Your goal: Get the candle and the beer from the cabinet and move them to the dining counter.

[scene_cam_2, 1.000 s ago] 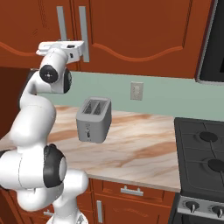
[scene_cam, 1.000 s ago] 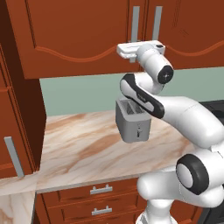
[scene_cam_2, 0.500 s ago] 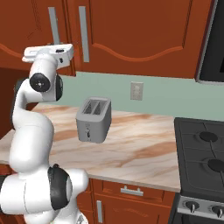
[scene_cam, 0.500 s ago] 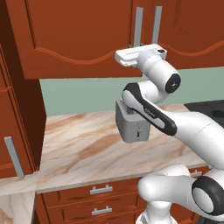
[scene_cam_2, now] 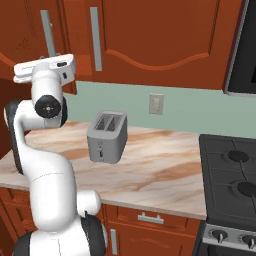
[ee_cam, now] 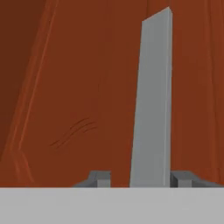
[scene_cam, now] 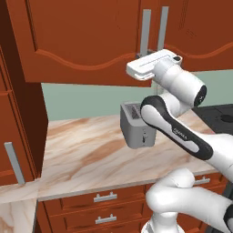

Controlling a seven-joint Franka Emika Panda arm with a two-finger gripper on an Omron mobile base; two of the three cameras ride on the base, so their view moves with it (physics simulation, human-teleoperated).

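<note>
Two fingers [ee_cam: 99, 178] parted around handle [ee_cam: 151, 105] of partly open cabinet [ee_cam: 78, 87], wider than a second ago, hand shifted left.

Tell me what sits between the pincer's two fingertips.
The cabinet's grey bar handle stands between the pincer's fingertips in the hand view.
</note>
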